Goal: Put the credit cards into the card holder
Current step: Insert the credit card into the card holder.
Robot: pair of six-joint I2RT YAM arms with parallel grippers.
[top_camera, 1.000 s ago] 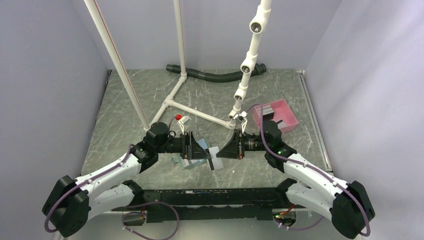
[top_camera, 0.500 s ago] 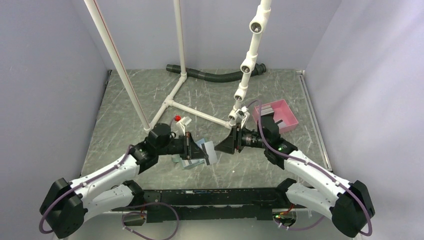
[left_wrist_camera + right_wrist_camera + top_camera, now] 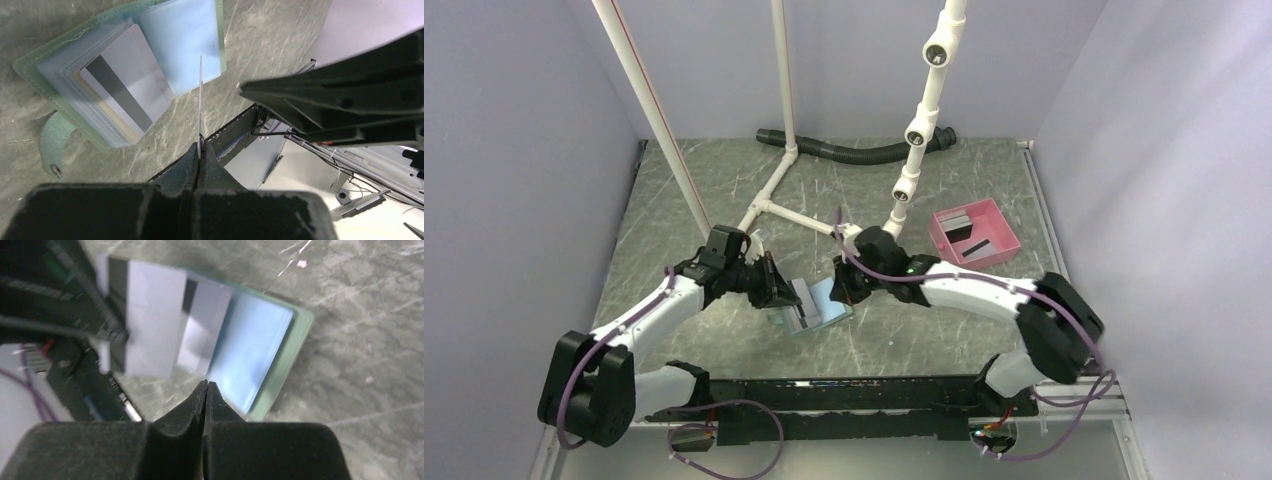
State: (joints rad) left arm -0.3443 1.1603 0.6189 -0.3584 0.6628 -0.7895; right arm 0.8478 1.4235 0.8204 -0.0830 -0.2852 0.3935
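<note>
The card holder [image 3: 827, 308] lies open on the table, sage green outside and pale blue inside [image 3: 250, 347]. A grey credit card with a dark stripe [image 3: 125, 87] sticks out of its left-hand slots. My left gripper [image 3: 200, 147] is shut on a second grey credit card [image 3: 201, 100], held on edge just above the holder; the right wrist view shows that card's flat face [image 3: 150, 325]. My right gripper [image 3: 205, 384] is shut with nothing between its fingers and hovers over the holder's near right edge, close to the left gripper [image 3: 794, 298].
A pink tray [image 3: 999, 225] with dark cards in it stands at the right back. White pipes [image 3: 769, 205] lie and stand behind the arms, and a black corrugated hose [image 3: 854, 152] runs along the back edge.
The card passed from my right gripper to my left, which shut on it. The right gripper opened, let go, then shut empty. Both arms swung over the card holder.
</note>
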